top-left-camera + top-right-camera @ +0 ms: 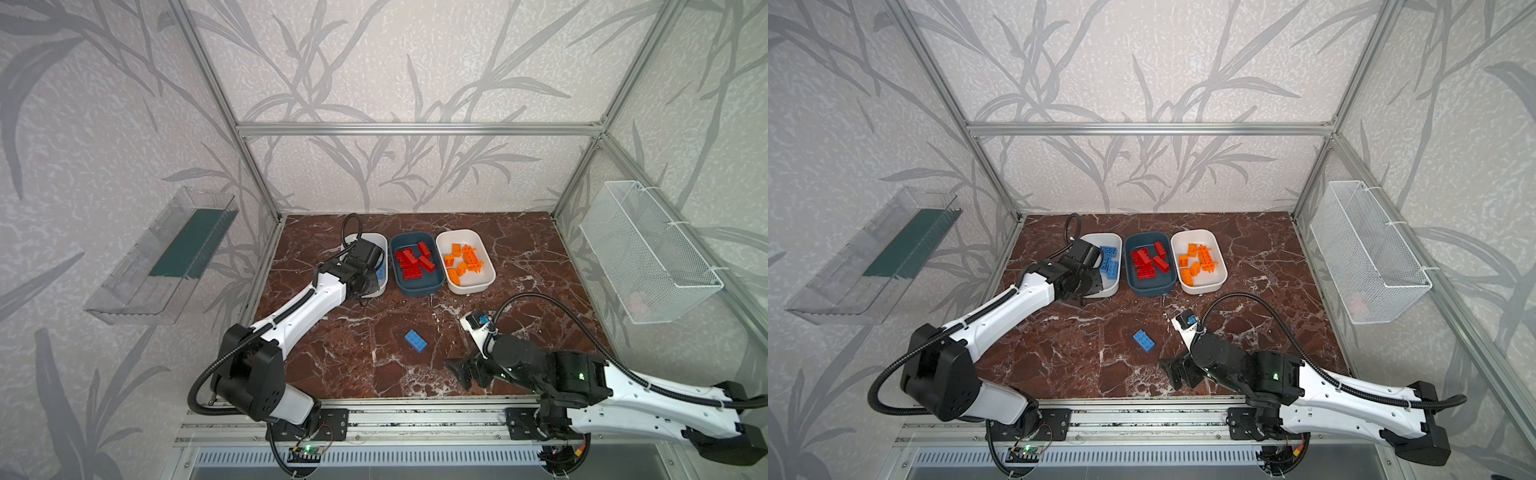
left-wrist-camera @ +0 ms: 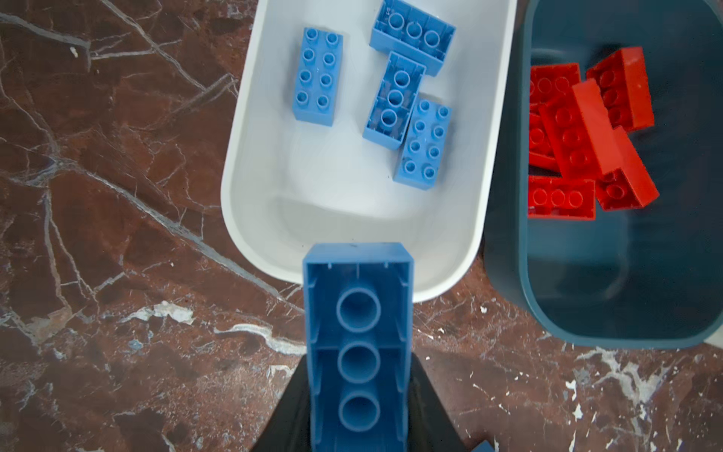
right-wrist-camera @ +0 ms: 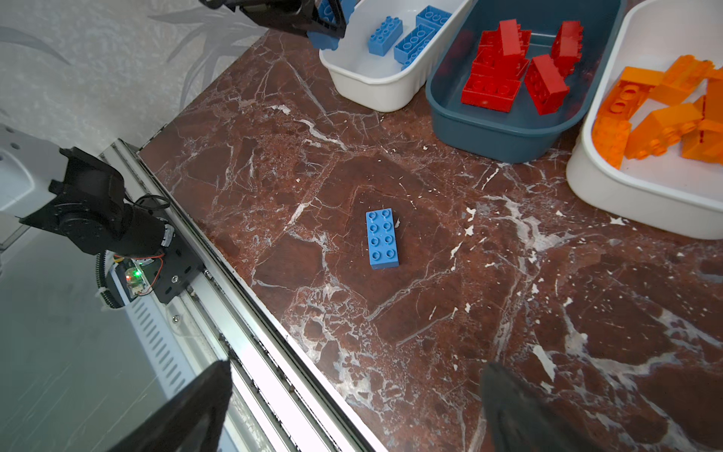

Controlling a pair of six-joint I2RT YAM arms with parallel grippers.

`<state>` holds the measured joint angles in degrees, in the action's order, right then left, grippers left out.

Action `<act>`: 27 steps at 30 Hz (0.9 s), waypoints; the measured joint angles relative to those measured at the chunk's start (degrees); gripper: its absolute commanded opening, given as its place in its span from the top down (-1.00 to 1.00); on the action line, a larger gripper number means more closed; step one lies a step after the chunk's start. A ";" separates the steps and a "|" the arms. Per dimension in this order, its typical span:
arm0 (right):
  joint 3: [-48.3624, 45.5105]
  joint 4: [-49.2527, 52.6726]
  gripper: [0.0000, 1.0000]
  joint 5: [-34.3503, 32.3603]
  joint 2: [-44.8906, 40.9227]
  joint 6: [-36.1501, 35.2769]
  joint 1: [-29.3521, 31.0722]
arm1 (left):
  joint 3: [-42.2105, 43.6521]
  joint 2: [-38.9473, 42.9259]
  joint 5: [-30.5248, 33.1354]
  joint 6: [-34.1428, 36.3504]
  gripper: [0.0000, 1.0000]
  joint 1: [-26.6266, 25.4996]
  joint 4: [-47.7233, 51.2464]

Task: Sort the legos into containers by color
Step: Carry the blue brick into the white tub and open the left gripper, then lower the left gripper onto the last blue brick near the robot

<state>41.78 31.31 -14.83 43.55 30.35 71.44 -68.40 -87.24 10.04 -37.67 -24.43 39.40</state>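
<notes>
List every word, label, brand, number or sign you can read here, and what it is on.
No text can be read in any view.
Studs on the loose blue brick are too blurred to show any brand.
The small circuit board shows only a green light.

Left tub [image 1: 1109, 289], middle tub [image 1: 1152, 291] and right tub [image 1: 1204, 289] stand side by side at the back of the table [image 1: 1266, 257], bricks [image 1: 1147, 262] in each. A loose brick [image 1: 1143, 341] lies before the middle tub.
</notes>
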 measured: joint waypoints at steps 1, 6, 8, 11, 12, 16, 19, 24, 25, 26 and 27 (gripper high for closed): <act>-0.07 -0.26 -0.98 0.90 0.09 -0.15 -0.94 | -1.40 -1.53 -0.55 0.26 0.69 0.98 -0.07; -0.15 -1.66 -0.98 5.73 0.28 -1.25 -6.69 | -12.94 -13.64 -3.15 2.45 0.69 6.12 0.13; -0.50 -2.36 -0.98 7.82 0.28 -1.55 -9.07 | -18.36 -19.10 -3.74 3.37 0.69 7.78 0.61; -1.20 -2.99 -0.98 10.82 0.33 -1.88 -12.41 | -26.84 -27.17 -4.31 4.79 0.69 9.77 2.12; -1.46 -3.19 -0.98 11.69 0.37 -1.99 -13.64 | -29.51 -29.57 -4.37 5.22 0.69 10.36 2.97; -1.95 -3.63 -0.98 14.53 1.16 -2.67 -17.73 | -38.45 -37.09 -4.39 6.69 0.48 12.20 6.45; -2.03 -4.28 -0.98 16.52 2.14 -3.10 -20.20 | -43.85 -40.98 -4.55 7.50 0.12 13.25 8.87; -2.03 -5.07 -0.98 18.71 4.28 -3.91 -22.08 | -46.31 -42.32 -6.01 8.07 -0.14 13.81 10.62; -2.03 -5.20 -0.98 18.97 4.76 -4.07 -22.12 | -46.23 -42.18 -6.36 7.93 -0.14 13.70 10.60; -2.03 -5.27 -0.98 19.17 5.07 -4.11 -22.16 | -45.75 -41.90 -6.71 8.00 -0.14 13.57 10.38; -2.03 -5.33 -0.98 19.50 5.29 -4.15 -22.16 | -44.83 -41.33 -6.97 7.96 -0.14 13.38 10.23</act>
<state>39.75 25.98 4.67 48.84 26.20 49.28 -113.23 -128.57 3.07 -29.71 -11.05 49.63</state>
